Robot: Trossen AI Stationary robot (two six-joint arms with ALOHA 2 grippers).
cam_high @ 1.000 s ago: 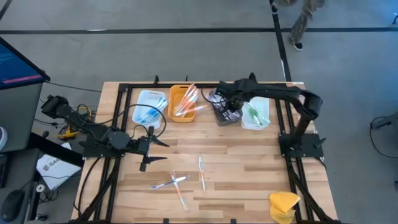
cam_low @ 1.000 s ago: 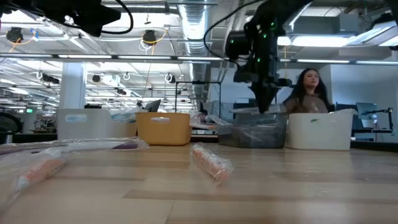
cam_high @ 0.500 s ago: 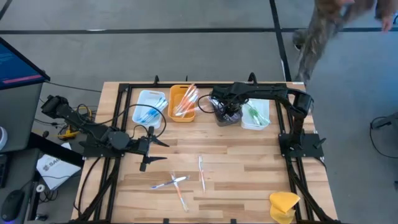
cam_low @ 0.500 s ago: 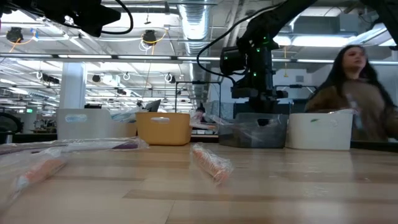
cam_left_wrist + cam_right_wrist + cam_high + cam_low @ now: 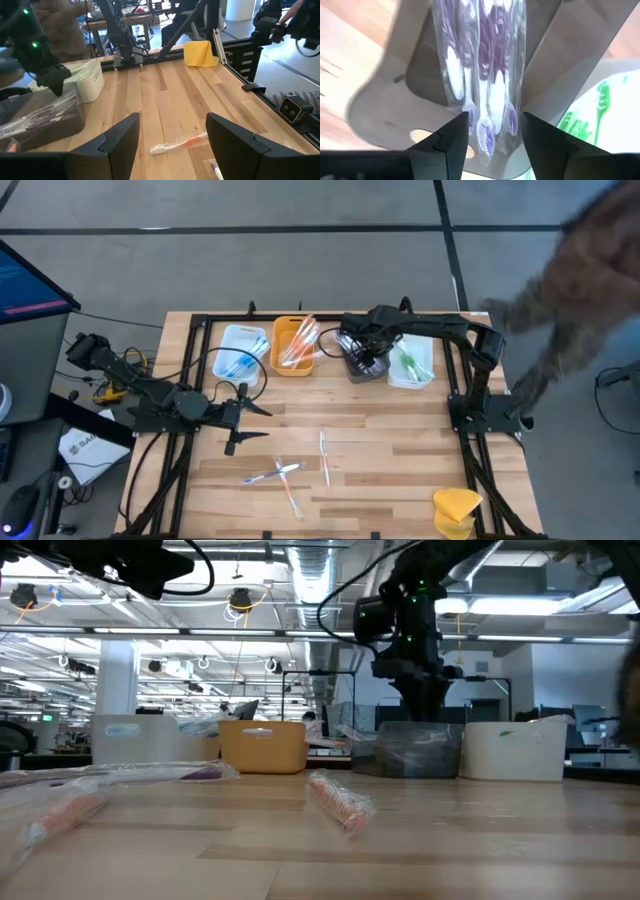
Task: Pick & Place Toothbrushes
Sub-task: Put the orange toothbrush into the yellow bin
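- Your right gripper (image 5: pixel 366 356), upper centre, hovers with fingers apart over the grey tray (image 5: pixel 362 366), its purple toothbrushes (image 5: pixel 485 107) lying below, apparently released.
- Your left gripper (image 5: pixel 250 423), left of centre, waits with fingers apart.

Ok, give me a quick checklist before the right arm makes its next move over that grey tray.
1. Right hand above the grey tray: ok.
2. Right hand open, nothing between the fingers: ok.
3. Purple toothbrushes lying inside the tray: ok.
4. Left hand parked away, open over bare table: ok.
5. Loose toothbrushes left on the table: not ok.
6. Person beside the table's right edge: not ok.
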